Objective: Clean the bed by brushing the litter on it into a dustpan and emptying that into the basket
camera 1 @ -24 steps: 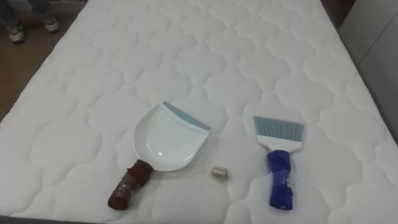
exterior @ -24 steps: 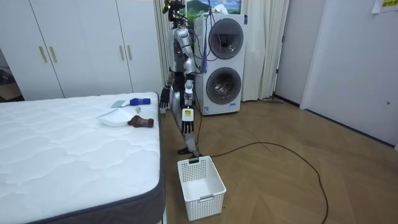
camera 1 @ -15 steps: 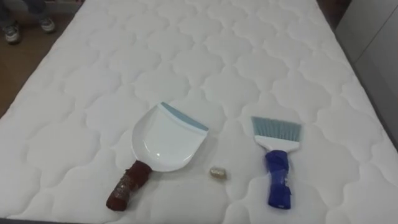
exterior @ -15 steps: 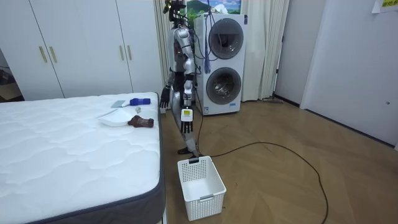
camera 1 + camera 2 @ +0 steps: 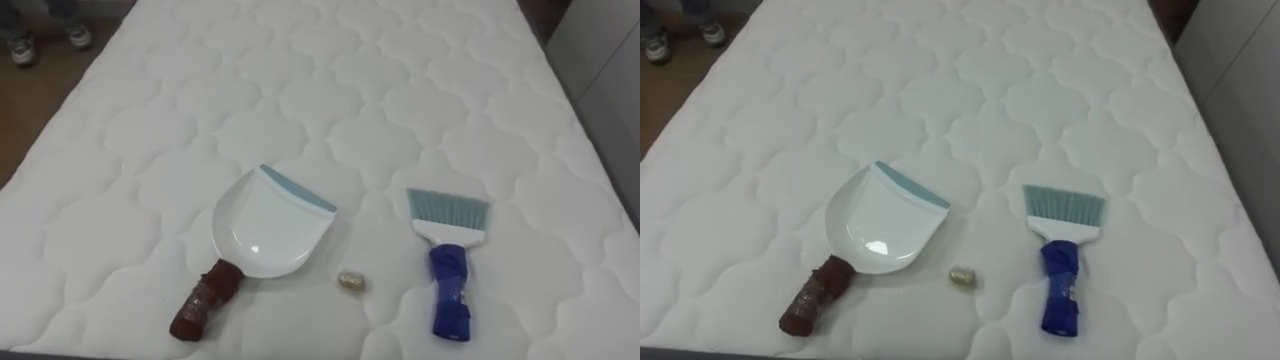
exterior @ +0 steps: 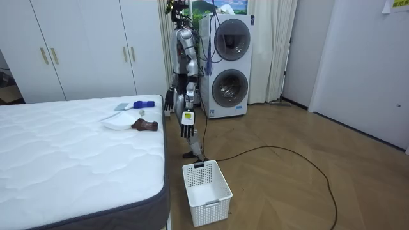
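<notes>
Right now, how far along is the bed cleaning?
Nothing looks done: the scrap lies on the mattress between the dustpan and the brush. Nothing is in hand: the left hand and right hand hang empty beside the robot. Left: pick up both tools, sweep the scrap in.

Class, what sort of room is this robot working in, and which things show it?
Probably a bedroom with a laundry corner: a bare mattress, white wardrobes behind it, and two stacked front-loading machines by the curtain.

No legible text, labels, numbers or signs anywhere in view.
</notes>
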Tool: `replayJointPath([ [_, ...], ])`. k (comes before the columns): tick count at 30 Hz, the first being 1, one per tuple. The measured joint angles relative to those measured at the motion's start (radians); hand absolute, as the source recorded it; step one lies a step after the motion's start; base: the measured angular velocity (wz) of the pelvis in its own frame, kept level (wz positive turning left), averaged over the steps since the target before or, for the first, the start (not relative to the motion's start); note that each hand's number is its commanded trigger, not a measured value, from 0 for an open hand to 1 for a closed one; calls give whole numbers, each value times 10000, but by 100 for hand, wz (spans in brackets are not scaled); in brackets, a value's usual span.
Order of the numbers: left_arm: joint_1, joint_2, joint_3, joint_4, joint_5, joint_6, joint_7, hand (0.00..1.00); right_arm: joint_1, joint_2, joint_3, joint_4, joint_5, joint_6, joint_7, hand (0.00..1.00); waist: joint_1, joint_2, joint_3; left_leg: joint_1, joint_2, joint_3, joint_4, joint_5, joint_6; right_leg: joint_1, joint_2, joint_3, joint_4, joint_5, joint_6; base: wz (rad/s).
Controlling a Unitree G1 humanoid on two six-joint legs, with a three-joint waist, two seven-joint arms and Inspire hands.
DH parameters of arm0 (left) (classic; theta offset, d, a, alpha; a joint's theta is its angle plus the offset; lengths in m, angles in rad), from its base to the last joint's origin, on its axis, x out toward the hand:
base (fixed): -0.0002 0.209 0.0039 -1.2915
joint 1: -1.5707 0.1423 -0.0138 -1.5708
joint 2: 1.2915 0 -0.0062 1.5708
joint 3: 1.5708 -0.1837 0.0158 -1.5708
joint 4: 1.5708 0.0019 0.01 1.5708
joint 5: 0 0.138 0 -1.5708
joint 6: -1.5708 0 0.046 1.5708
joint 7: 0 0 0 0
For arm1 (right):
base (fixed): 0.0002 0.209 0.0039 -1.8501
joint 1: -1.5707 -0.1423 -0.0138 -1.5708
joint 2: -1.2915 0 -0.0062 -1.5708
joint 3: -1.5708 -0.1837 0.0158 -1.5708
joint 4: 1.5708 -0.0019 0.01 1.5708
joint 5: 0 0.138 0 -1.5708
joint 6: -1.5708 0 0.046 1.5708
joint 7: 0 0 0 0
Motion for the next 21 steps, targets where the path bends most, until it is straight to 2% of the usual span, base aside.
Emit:
replayJointPath([
  [2,-108,-5,-1,-75,-70,-264,328,0,5,0,17,12,-1,-55,-49,0,0,18,15,6,-4,-2,-18,0,0,-8,-1,23,-4,0,1,-2],
  [4,-235,-22,-9,-241,-91,-586,718,0,12,0,22,17,-19,-138,-58,0,-6,-21,-16,25,-6,-7,-60,0,0,-27,4,66,-2,1,3,-7],
  [8,-263,-18,40,-934,-96,-775,1230,0,19,-65,20,15,-58,-289,-61,0,-1,3,-11,26,-30,-190,-66,1,0,18,0,82,20,6,11,-1],
  [11,-125,-20,71,-1893,-76,-1074,1715,0,29,-128,-6,91,-245,-330,-64,0,-9,1,0,2,-38,-294,-61,0,0,15,-4,25,26,8,13,8],
  [14,-151,-19,36,-3042,34,-1658,2042,0,7,-160,-14,102,-641,-382,-55,0,-15,17,-12,2,-34,-289,-59,1,0,12,-4,-1,57,8,13,3],
  [17,-235,9,-251,-3822,19,-1770,2285,0,35,-198,19,13,-714,-389,-36,0,-37,46,-45,14,-38,-273,-58,1,0,21,-6,6,65,14,22,0],
  [21,-542,34,-582,-3864,13,-1858,2395,0,34,-206,23,12,-729,-389,13,0,-44,68,-72,25,-36,-276,-58,2,2,30,-4,41,64,28,32,-1],
])
